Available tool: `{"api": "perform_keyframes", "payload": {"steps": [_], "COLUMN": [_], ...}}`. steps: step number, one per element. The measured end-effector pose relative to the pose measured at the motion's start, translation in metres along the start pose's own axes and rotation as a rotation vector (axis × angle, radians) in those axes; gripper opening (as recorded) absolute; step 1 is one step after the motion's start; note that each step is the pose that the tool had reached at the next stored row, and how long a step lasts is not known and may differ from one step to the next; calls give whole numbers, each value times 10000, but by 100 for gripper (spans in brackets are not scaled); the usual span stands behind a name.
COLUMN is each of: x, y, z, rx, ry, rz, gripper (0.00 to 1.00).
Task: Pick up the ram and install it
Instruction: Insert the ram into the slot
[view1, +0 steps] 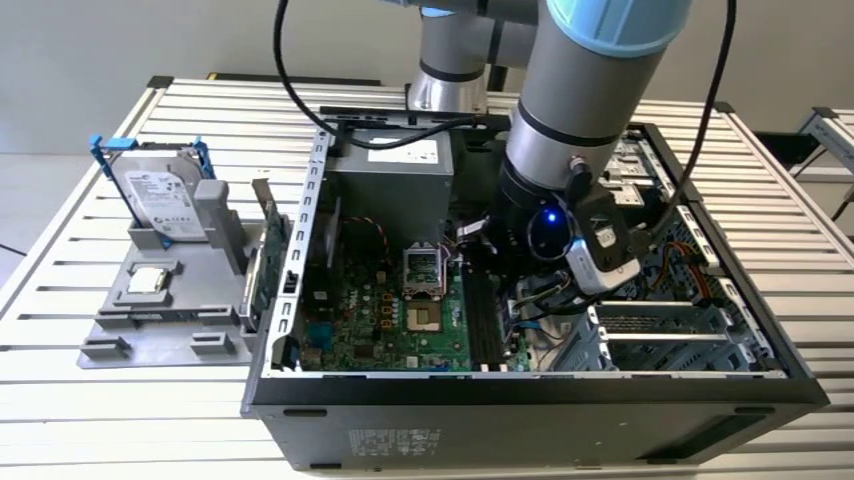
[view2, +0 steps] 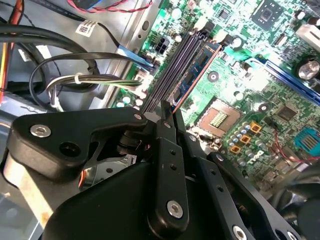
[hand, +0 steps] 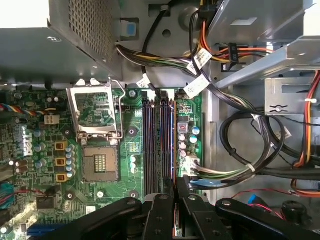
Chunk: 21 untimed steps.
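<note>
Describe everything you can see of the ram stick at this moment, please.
The ram is a long, narrow, flat stick, a dark-blue circuit board by its look, with a thin orange-looking edge. It stands on edge, parallel to the dark memory slots of the green motherboard. In both wrist views the black gripper has its jaws closed on the stick's near end. Whether it is fully seated in a slot cannot be told.

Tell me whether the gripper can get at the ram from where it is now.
Probably yes: it looks there already. In the second wrist view the gripper sits closed over the near end of the ram, which stands in the memory slots. Nothing lies between them; the cables run off to one side.
</note>
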<state>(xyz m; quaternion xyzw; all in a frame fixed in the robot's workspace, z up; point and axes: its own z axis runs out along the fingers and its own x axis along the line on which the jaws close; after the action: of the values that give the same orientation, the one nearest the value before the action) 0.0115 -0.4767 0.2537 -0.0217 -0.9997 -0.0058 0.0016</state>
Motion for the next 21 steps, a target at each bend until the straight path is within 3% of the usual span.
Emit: {"api": "perform_keyframes", "payload": {"steps": [21], "x": [-1], "y": [1], "z": [218], "rx": [10], "ry": [2], "rz": [-1], "gripper": [0]}}
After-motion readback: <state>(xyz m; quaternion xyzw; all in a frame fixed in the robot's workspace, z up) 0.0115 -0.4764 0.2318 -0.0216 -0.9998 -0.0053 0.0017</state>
